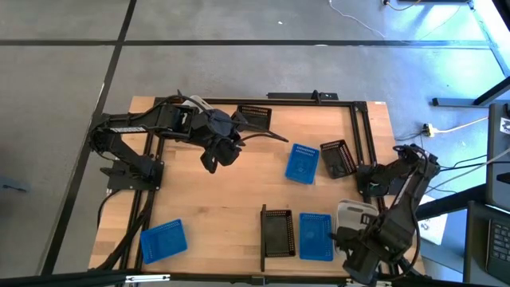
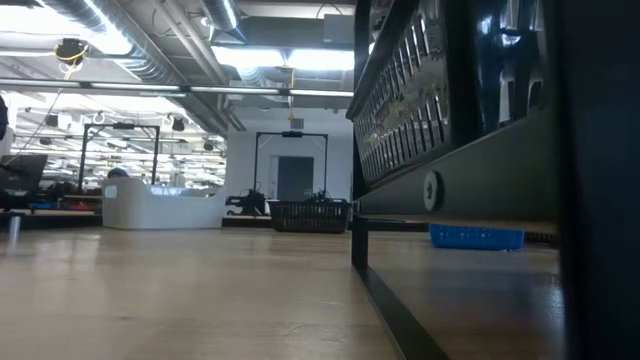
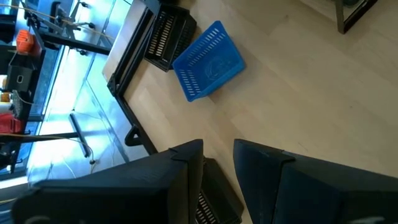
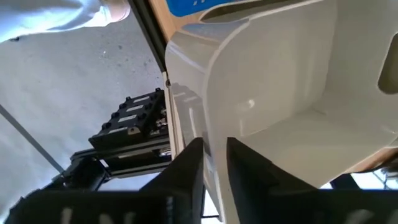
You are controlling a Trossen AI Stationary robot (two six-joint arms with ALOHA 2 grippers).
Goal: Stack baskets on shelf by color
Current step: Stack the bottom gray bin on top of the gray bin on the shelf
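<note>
The shelf (image 1: 296,253) lies near the table's front edge, with its black upright bar (image 1: 263,237) on its left. On it rest a black basket (image 1: 277,233), a blue basket (image 1: 315,236) and a white basket (image 1: 353,213), side by side. My right gripper (image 4: 214,165) is open and points down over the white basket (image 4: 292,93), one finger on each side of its wall. My left gripper (image 3: 217,168) hangs open above the table's middle, empty. Loose on the table are a blue basket (image 1: 302,163), a black one (image 1: 338,158), another black one (image 1: 255,117) and a blue one (image 1: 163,239). My right gripper comes from above and straddles the white basket's side wall at its rim (image 4: 210,134), one finger inside and one outside. Whether the fingers touch the wall, I cannot tell. The basket sits bottom down at the shelf's right end.
The table's black frame (image 1: 368,143) runs along the right edge, close to the loose black basket. Bare wood lies between the left arm and the shelf. In the low view the shelf's black basket (image 2: 450,90) fills the right side.
</note>
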